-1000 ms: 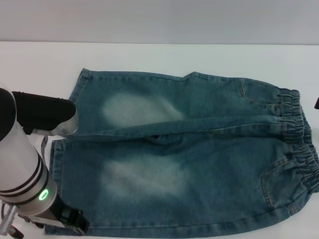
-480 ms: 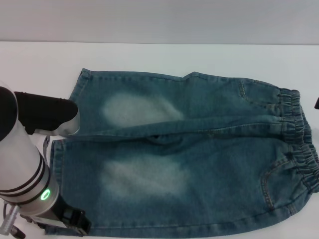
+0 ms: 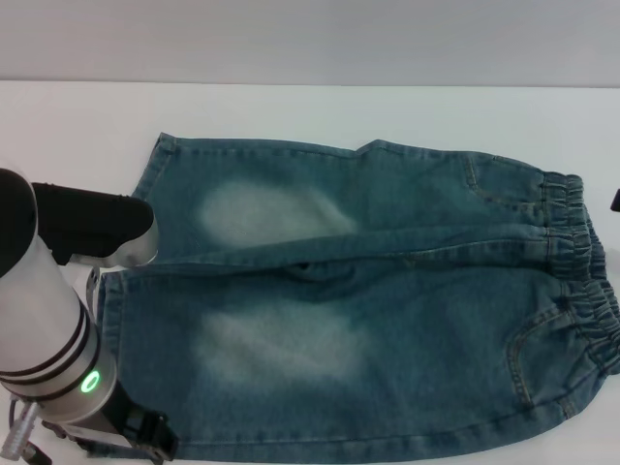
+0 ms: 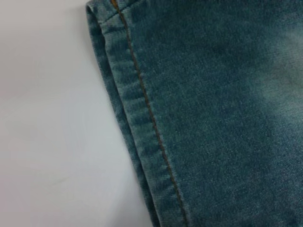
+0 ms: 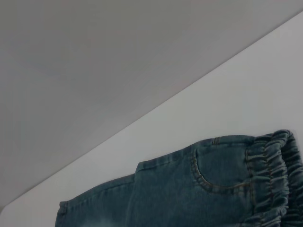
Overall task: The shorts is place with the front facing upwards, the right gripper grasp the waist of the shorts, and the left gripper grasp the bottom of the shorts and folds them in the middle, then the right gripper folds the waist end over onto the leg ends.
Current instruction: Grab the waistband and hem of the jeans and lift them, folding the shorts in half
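Nearest to me, at about 8 o'clock in the head view, the left gripper [image 3: 145, 441], a black two-fingered claw on a silver-white arm with a green glowing ring, sits at the near corner of the bottom of the shorts [image 3: 107, 329]. Over the last second the arm has crept slightly lower and toward the near edge; the green ring has dropped a little in the head view. I cannot tell whether the claw is released or clenched. The left wrist view shows only the stitched hem [image 4: 142, 118] lying flat on the white table [image 4: 47, 142], so I judge the hem not yet lifted.

Toward the centre, the large blue-green denim shorts [image 3: 387, 310] with pale thigh patches lie flat, unmoved, legs toward 9 o'clock and the gathered elastic waistband [image 3: 581, 262] toward 3 o'clock.

Farthest out, at 3 o'clock, only a dark sliver at the head view's edge marks the right gripper [image 3: 616, 201]; its grip state cannot be told. Its wrist view sees the waistband from apart.

Judgement: the left approach is closing; neither grasp is confirmed.
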Robot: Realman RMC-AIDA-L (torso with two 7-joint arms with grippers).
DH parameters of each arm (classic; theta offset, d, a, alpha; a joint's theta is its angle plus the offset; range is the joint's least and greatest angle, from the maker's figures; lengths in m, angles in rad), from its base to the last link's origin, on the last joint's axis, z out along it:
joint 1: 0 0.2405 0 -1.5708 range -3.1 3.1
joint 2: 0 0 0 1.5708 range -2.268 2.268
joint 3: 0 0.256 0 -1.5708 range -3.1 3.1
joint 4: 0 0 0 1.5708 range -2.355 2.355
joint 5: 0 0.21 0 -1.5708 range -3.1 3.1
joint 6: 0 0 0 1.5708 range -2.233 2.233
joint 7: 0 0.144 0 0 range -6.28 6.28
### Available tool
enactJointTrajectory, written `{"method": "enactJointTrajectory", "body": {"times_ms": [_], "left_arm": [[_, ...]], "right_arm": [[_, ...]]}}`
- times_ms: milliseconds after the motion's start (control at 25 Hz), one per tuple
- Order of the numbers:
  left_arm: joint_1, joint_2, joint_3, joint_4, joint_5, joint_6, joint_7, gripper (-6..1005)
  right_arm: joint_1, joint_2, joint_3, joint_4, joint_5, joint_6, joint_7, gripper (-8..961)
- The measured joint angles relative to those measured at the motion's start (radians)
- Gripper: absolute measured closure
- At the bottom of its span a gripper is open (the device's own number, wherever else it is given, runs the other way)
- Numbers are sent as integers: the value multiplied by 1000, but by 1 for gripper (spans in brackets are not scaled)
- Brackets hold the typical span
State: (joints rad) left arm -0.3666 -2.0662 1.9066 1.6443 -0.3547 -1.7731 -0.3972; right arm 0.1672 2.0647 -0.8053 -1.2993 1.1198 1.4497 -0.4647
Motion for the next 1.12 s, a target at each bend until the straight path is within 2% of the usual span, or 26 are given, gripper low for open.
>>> {"method": "enactJointTrajectory", "body": {"times_ms": [120,600,1000,1120], "left_arm": [[-2,2,-5,0,-8,-6,2,229],[-11,3,-26,2,-21,-11,26,514],[-18,3,-22,27,31,-30,7,924],[-14,2,-18,27,38,-28,5,854]], "right_arm": [[0,0,0,0,0,0,0,245],[-3,0,0,0,0,3,0,248],[-1,0,0,16,0,4,-3,251],[0,0,0,18,0,4,-4,252]]}}
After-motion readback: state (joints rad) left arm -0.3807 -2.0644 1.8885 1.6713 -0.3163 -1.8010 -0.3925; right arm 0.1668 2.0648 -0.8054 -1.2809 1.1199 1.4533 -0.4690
